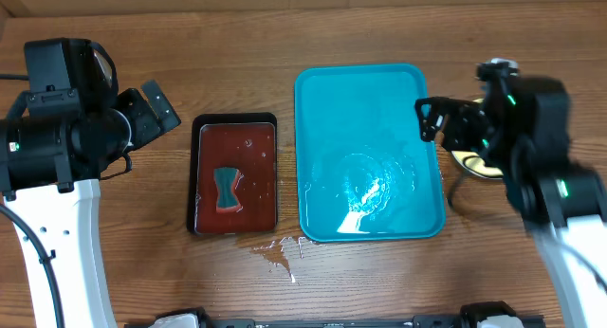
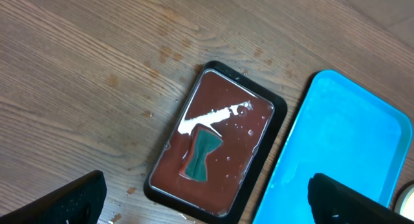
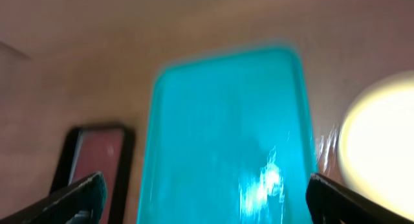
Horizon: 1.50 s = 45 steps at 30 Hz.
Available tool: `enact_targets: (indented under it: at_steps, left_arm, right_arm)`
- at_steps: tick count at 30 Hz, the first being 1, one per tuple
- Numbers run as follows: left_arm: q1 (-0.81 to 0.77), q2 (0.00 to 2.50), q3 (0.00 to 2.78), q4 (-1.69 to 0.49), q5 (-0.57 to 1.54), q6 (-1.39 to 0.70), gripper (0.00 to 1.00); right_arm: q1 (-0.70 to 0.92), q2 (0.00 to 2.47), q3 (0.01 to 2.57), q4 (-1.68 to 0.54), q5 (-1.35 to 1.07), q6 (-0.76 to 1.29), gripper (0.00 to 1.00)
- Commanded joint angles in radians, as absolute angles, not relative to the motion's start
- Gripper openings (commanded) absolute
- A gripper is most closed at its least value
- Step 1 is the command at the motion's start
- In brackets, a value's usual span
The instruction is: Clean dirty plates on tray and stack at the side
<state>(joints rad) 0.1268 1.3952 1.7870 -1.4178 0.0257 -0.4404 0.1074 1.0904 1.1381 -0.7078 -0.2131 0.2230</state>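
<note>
The turquoise tray lies mid-table with nothing on it but a wet sheen; it also shows in the left wrist view and the right wrist view. A pale plate with a yellow-green rim lies on the wood right of the tray, mostly hidden under the right arm; the blurred right wrist view shows it too. My right gripper is open and empty, above the tray's right edge. My left gripper is open and empty, left of the black tray. Only the one plate is in view.
A black tray with clear water on its dark red floor holds a teal sponge; both show in the left wrist view, tray and sponge. Spilled drops wet the wood in front of the trays.
</note>
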Motion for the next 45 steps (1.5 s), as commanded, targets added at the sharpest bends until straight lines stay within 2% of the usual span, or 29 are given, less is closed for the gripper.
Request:
enact_targets:
  at_steps: [1,6,13,21,28,33,45]
  left_arm:
    - [0.131,1.401,1.804,-1.418,0.019,-0.426,1.00]
    - [0.131,1.401,1.804,-1.417,0.019,-0.426,1.00]
    - [0.131,1.401,1.804,-1.417,0.019,-0.426,1.00]
    - [0.131,1.401,1.803,-1.417,0.019,-0.426,1.00]
    - [0.131,1.401,1.804,-1.417,0.019,-0.426,1.00]
    - [0.131,1.401,1.804,-1.417,0.019,-0.426,1.00]
    - [0.131,1.401,1.804,-1.417,0.019,-0.426,1.00]
  right_arm:
    - [0.111,0.913,1.011,-0.622,-0.174,0.117,1.00]
    - [0.096,0.643,0.749,-0.481,-0.131,0.092,1.00]
    - [0.063,0.302,0.430,-0.401,-0.135,0.097,1.00]
    - [0.063,0.068,0.206,-0.279,-0.139,0.104,1.00]
    - [0.063,0.003,0.106,-0.169,-0.143,0.104,1.00]
    - [0.063,0.003,0.006,0.003,-0.149,0.104,1.00]
    - [0.063,0.003,0.008,-0.070,-0.149,0.104,1.00]
